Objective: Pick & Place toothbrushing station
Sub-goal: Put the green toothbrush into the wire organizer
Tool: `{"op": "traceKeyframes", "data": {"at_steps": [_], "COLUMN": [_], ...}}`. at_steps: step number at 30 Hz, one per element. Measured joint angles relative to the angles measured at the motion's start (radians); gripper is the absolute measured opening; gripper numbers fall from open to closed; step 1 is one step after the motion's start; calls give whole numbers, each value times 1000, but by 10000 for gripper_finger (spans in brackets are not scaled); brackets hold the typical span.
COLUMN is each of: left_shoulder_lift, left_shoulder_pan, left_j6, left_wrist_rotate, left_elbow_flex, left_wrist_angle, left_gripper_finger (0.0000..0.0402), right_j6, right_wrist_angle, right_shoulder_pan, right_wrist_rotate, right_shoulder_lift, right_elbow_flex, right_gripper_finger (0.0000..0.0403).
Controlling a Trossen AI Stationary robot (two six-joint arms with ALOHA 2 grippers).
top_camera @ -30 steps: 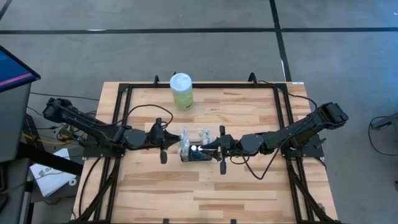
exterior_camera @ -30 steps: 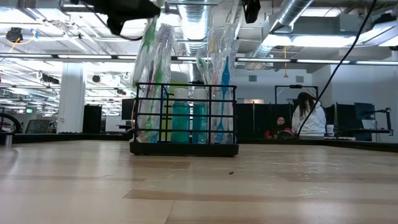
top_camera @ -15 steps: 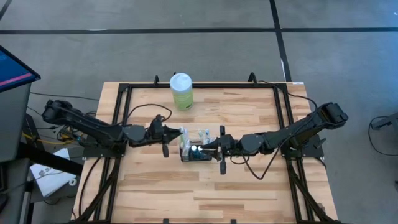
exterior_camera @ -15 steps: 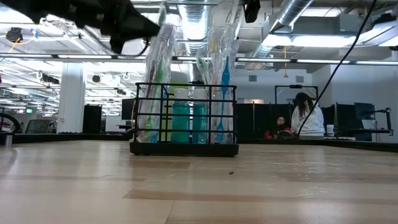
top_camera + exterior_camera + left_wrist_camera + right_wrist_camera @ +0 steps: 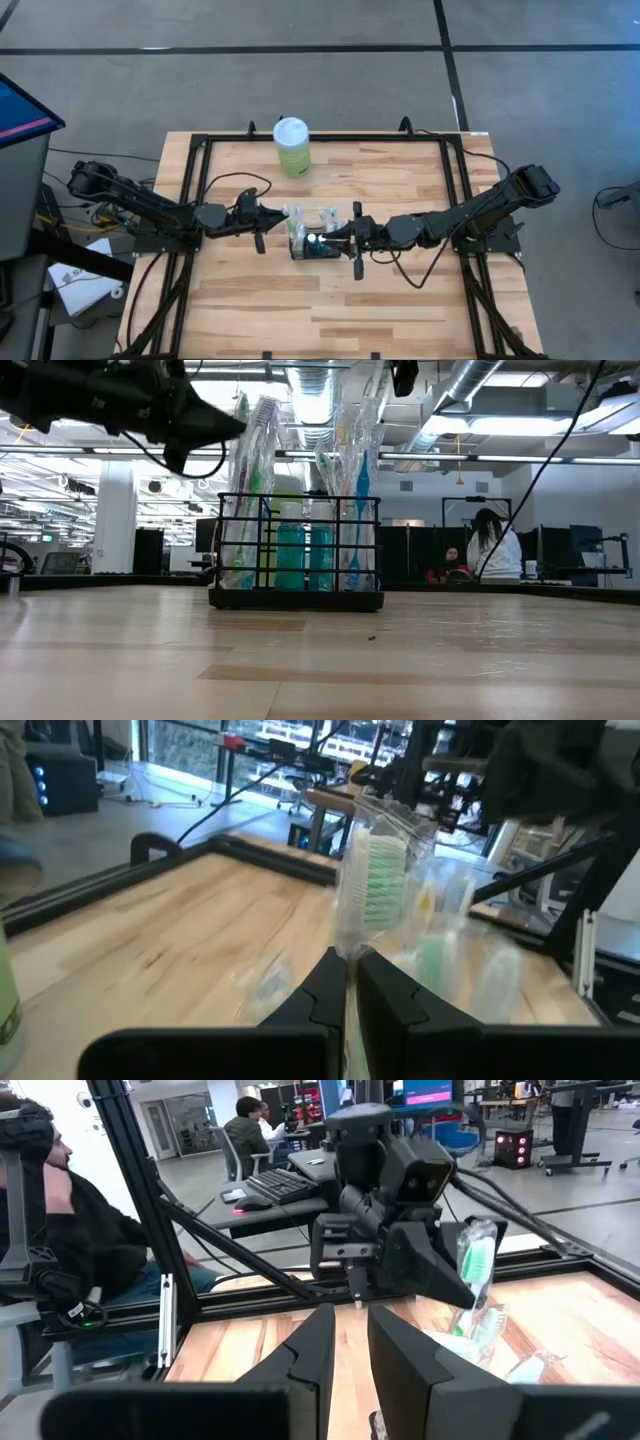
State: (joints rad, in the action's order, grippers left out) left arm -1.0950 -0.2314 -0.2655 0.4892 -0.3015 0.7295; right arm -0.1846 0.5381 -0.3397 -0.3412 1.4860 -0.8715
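Note:
The toothbrushing station (image 5: 313,245) (image 5: 295,550), a black wire caddy, stands on its base at the table's middle. Several clear-wrapped toothbrushes and teal tubes stick up out of it. My left gripper (image 5: 284,213) (image 5: 238,428) (image 5: 352,960) comes level from the table's left, above the caddy's left end. It is shut on a wrapped toothbrush with green bristles (image 5: 378,885). My right gripper (image 5: 330,238) (image 5: 405,375) (image 5: 352,1330) comes level from the right. It sits higher, at the tops of the right-hand toothbrushes (image 5: 362,460), with its fingers a narrow gap apart. My left gripper pinches the green-bristled toothbrush's clear wrapper (image 5: 350,942) between its two fingertips, just below the head. The fingers come level from the table's left and lie across the brush. The brush stands nearly upright with its lower end in the caddy's left compartment (image 5: 238,560). My right gripper is slightly open, with nothing between its fingers. The brushes near them stand in the caddy.
A pale green bottle with a white cap (image 5: 292,146) stands near the far edge. A black rail frame (image 5: 195,200) runs around the wooden tabletop. Bare wood lies on the near side of the caddy (image 5: 320,310). People sit at desks in the room behind (image 5: 495,545).
My left gripper has come down and drawn back a little toward the table's left edge, staying shut on the green-bristled toothbrush. The brush's top has swung back leftward from a rightward lean and now stands nearly upright. Its foot has stayed in the caddy.

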Motion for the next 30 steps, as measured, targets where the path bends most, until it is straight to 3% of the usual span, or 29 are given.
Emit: {"op": "traceKeyframes", "data": {"at_steps": [10, 21, 24, 30], "left_shoulder_lift": [-12, -273, -306, -329], "left_shoulder_pan": [-11, -11, -11, -17], "left_j6": [-23, -19, 4, -1], "left_wrist_rotate": [4, -32, -66, -72], "left_elbow_flex": [49, 51, 51, 51], "left_wrist_angle": [69, 298, 375, 379], "left_gripper_finger": [3, 5, 4, 4], "right_j6": [1, 1, 0, 0], "right_wrist_angle": [0, -7, -7, -7], "right_shoulder_pan": [3, 11, 11, 11], "right_wrist_rotate": [0, 0, 0, 0], "right_shoulder_lift": [0, 0, 0, 0], "right_elbow_flex": [0, 0, 0, 0], "right_gripper_finger": [56, 56, 56, 56]}}
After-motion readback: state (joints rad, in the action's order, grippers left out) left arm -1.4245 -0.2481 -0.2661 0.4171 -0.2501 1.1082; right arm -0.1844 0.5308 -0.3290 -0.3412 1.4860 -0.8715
